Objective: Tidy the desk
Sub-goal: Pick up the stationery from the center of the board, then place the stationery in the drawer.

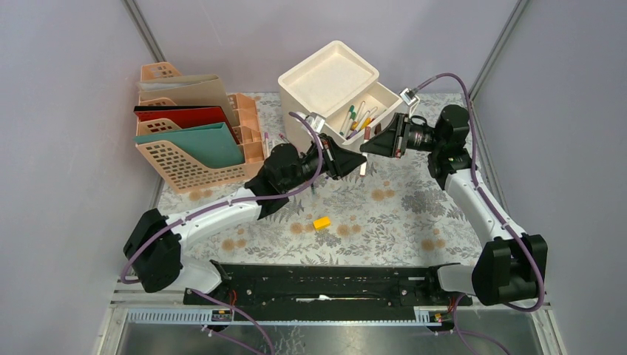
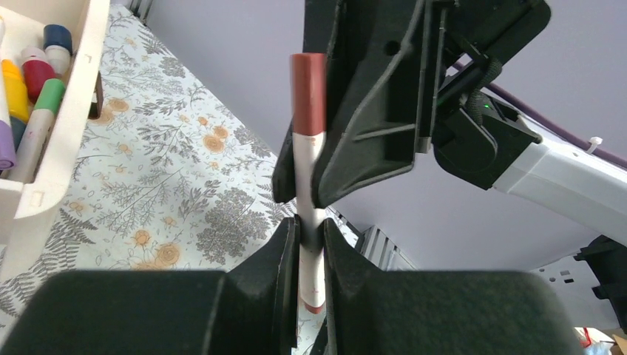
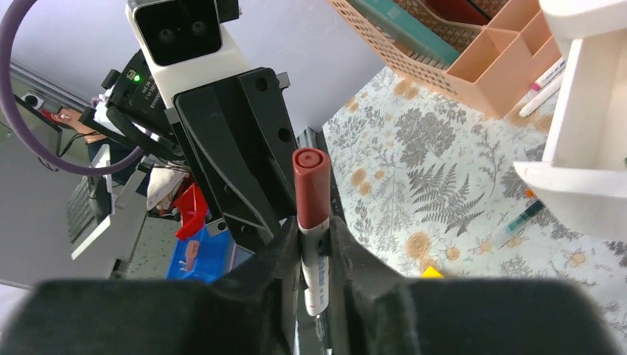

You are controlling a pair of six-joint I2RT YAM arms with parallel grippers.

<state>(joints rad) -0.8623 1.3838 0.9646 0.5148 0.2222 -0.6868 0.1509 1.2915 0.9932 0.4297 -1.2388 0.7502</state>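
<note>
Handover: marker (image 2: 308,111) sits over the desk (image 1: 384,214), just in front of the white pen box (image 1: 329,78), axis square to both grips, left gripper (image 2: 310,240) clamped on the lower barrel, right gripper (image 3: 313,237) pinching under the cap; the top view hides these contacts, the wrist views show them.

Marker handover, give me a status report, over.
Left claw shut on marker. Right claw shut on it too, above desk. Nothing in the way.
</note>
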